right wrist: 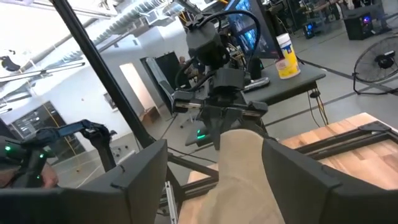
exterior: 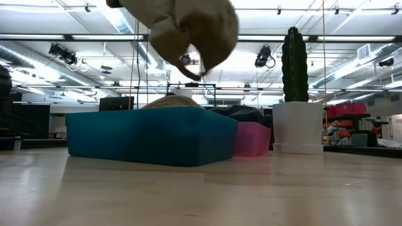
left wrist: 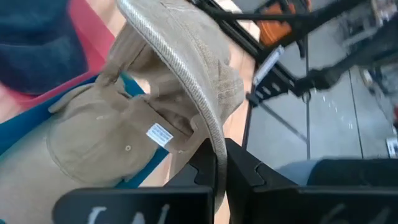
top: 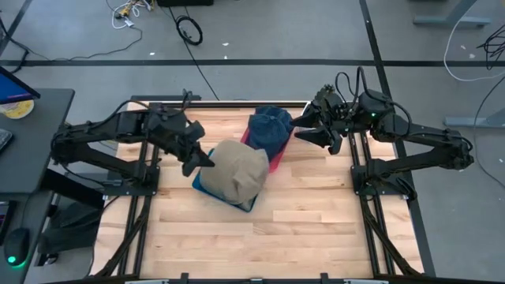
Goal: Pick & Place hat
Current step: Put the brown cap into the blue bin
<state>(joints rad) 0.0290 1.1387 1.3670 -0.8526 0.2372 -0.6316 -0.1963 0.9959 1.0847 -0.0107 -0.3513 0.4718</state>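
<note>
My left gripper (top: 196,155) is shut on a tan brimmed hat (top: 239,170), which hangs high over a teal bin (exterior: 151,135). In the low view the hat (exterior: 188,28) is well above the bin's rim, and another tan shape (exterior: 173,100) shows inside the bin. Beside it stands a pink bin (top: 276,156) holding a dark blue hat (top: 270,126). My right gripper (top: 316,130) waits open at the table's far right, beside the pink bin, touching nothing. Its wrist view looks between its open fingers at the tan hat (right wrist: 242,168). My left gripper pinches the tan hat's brim at its stitched edge (left wrist: 214,152) between its two fingers (left wrist: 239,165). It comes from the table's left, slanting down. The hat is lifted clear and droops away from the fingers, its crown (left wrist: 106,137) hanging over the teal bin.
The two bins sit side by side in the table's far middle. Bare wood (top: 268,237) stretches across the near half. A white pot with a tall green plant (exterior: 295,94) shows to the right of the bins in the low view. A desk (top: 31,118) stands off the table's left.
</note>
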